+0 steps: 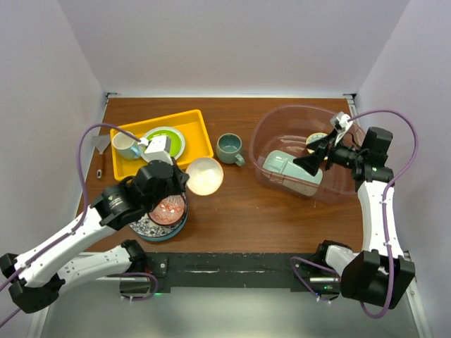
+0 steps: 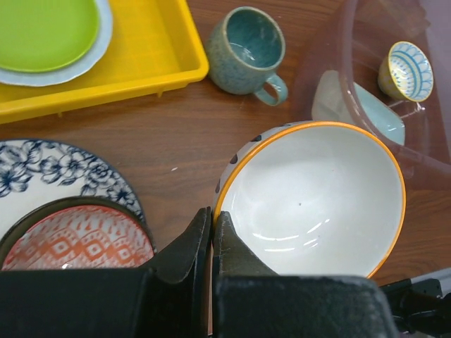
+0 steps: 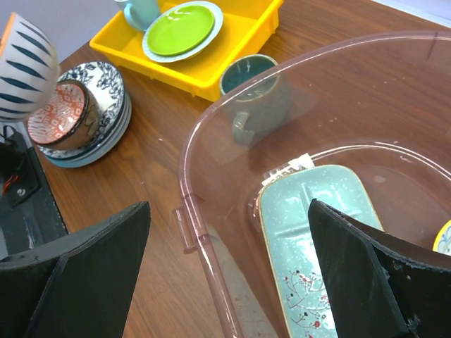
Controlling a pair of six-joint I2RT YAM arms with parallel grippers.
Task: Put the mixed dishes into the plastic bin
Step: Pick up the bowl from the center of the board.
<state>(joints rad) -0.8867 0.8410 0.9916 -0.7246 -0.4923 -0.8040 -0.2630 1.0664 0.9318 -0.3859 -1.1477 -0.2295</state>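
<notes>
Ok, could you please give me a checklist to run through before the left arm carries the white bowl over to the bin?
1. Left gripper hold on the white bowl: ok, shut on its orange rim.
2. Bowl lifted off the table: ok.
3. Route to the plastic bin: not ok for a low move; the mug stands between bowl and bin.
4. Space above the bin: not ok; the right gripper hangs open over it.
5. Landing room inside: ok; bare floor shows beside the mint tray and the small bowl.
</notes>
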